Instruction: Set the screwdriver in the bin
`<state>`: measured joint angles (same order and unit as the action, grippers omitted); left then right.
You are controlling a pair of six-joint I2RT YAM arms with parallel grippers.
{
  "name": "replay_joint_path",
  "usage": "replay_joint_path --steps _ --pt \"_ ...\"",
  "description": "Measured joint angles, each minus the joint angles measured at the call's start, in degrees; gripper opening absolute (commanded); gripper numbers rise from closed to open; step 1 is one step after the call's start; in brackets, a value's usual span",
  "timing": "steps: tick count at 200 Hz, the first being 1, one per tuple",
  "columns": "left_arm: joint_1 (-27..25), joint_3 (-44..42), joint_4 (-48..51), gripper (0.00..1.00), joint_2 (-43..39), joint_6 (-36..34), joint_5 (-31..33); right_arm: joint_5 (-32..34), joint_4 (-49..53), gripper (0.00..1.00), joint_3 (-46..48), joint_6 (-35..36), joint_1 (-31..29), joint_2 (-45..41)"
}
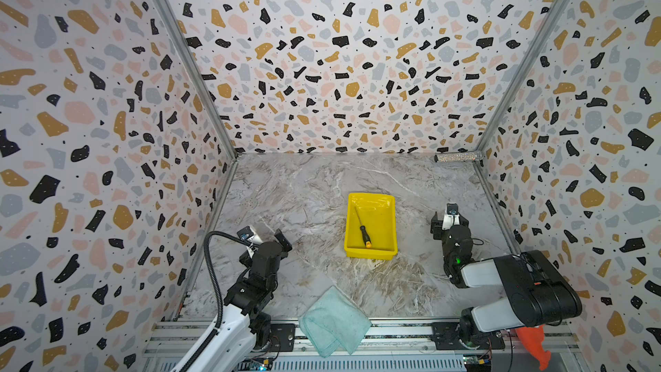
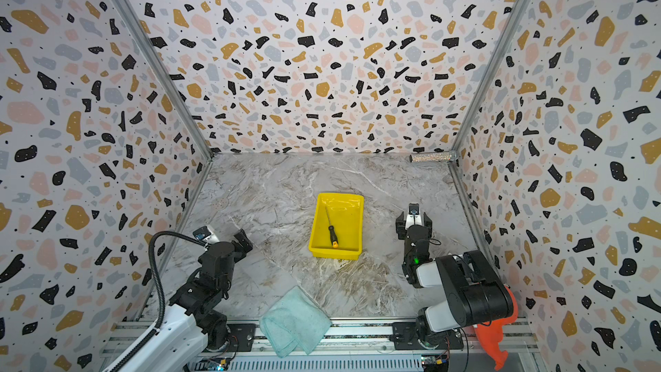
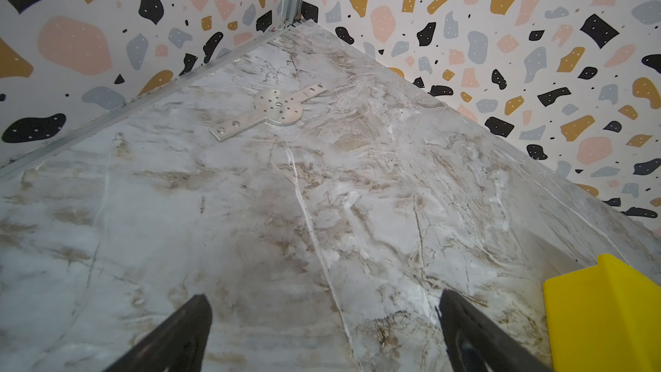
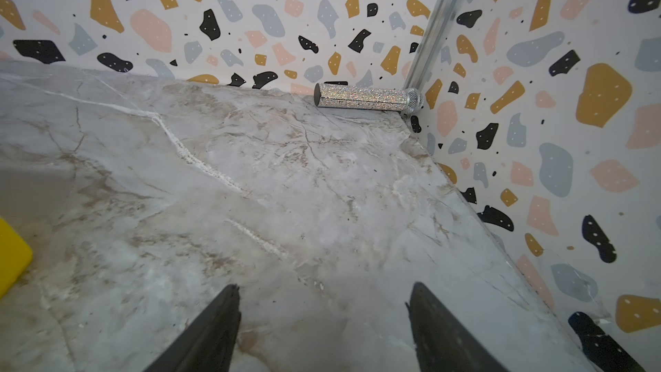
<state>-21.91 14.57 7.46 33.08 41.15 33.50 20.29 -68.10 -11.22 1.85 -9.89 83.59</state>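
Right wrist view is showing my right hand (image 4: pixel 323 291) hovering over bare marble table (image 4: pixel 250 180), its two dark fingers spread well apart and gripping nothing. Far ahead, a glittery silver microphone (image 4: pixel 361 96) is lying on its side against the back wall, its head reaching into the corner. I am seeing only a yellow corner of the bin (image 4: pixel 10 252) at the edge of this view. Both top views are showing the screwdriver (image 1: pixel 363 229) (image 2: pixel 332 229) lying flat inside the bin (image 1: pixel 381 223) (image 2: pixel 348 223), its thin shaft pointing toward the back wall and its orange cap sitting near the front wall. The bin is sitting mid-table between my two arms, and neither hand is touching it. My left hand (image 3: pixel 322 297) is also standing wide open and empty, aiming at a flat metal plate (image 3: pixel 275 109) lying near the back left corner. A folded pale teal cloth (image 1: pixel 334 320) is hanging over the table's front edge.
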Motion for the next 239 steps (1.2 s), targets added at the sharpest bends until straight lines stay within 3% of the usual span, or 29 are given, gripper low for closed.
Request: replay_joint_path --steps 28,36,106,143,196,239 --pt "0.0 0.0 -0.1 1.00 0.9 0.0 -0.1 -3.7 -8.8 0.81 5.0 -1.8 3.6 1.2" --pt "0.0 0.0 -0.2 1.00 1.4 0.0 -0.1 -4.4 -9.5 1.00 5.9 -2.1 3.6 1.5" --pt "0.0 0.0 -0.8 1.00 7.4 0.0 0.2 -7.3 -6.4 0.99 1.0 -2.6 3.5 1.9" --pt "0.0 3.2 -1.4 1.00 9.8 -0.6 3.8 -7.5 -5.6 0.99 1.0 -2.6 3.5 1.9" --pt "0.0 13.8 -11.2 1.00 14.9 -15.3 11.6 -7.7 -5.6 0.99 1.0 -2.6 3.5 1.9" --pt "0.2 0.4 -33.2 1.00 20.3 -26.7 19.8 -7.7 -5.6 0.99 1.0 -2.6 3.5 1.9"
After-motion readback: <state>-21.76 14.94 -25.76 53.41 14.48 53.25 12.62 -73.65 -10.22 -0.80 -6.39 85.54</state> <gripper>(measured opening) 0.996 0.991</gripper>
